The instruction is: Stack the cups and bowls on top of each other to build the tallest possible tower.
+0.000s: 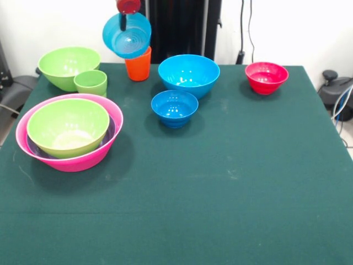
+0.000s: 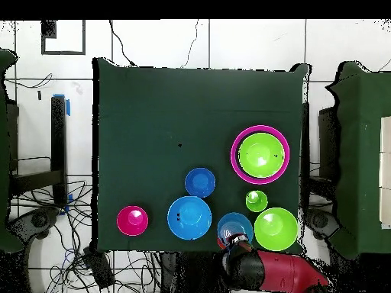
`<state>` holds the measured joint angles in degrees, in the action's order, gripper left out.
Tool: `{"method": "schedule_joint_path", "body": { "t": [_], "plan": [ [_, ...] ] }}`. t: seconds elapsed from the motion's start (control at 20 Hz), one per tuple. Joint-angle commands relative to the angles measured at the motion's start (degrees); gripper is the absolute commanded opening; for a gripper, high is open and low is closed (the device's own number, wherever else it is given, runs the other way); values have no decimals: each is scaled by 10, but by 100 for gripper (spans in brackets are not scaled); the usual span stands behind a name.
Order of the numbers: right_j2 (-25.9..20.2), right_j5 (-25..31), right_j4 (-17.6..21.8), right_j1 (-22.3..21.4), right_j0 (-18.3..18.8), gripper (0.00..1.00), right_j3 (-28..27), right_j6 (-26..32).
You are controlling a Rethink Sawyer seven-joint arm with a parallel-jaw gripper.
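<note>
Closest to the camera across the table is the big pink bowl [image 1: 69, 160], which is the base of the tower so far. It has a purple bowl [image 1: 110, 132] nested in it, just a sliver of rim showing, and a lime green bowl [image 1: 68, 127] sitting inside that. No cup in it at this point.

Behind the stack, toward the robot's side, the small light green cup [image 1: 91, 83] stands just in front of the other lime green bowl [image 1: 67, 66], looks like they're touching or nearly so.

Middle of the green table [image 1: 220, 193]: a small blue bowl [image 1: 174, 107] right in front of a bigger blue bowl [image 1: 188, 74]. The little red bowl [image 1: 266, 77] sits well apart from everything, off at the far corner.

The gripper [image 1: 126, 14] is up at the back edge holding the third blue bowl [image 1: 128, 36] in the air, tilted so you can see straight into it. It seems clamped on the rim. That bowl hangs right over the orange cup [image 1: 138, 66], which stands upright on the table below it.

From overhead you get the red arm [image 2: 282, 273] reaching in from the bottom, with the held blue bowl between the big blue one and the lime green one.
</note>
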<state>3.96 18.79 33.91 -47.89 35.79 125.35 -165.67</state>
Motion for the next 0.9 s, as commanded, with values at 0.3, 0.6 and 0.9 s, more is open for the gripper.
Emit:
{"method": "schedule_joint_path", "body": {
  "t": [0.3, 0.6, 0.9],
  "plan": [
    [-41, 5, 50, 30, -19, 0, -78, 75],
    [-83, 27, 66, 29, 12, 0, -87, 131],
    [-135, 55, 85, 34, 45, 0, -117, 193]
  ]
}}
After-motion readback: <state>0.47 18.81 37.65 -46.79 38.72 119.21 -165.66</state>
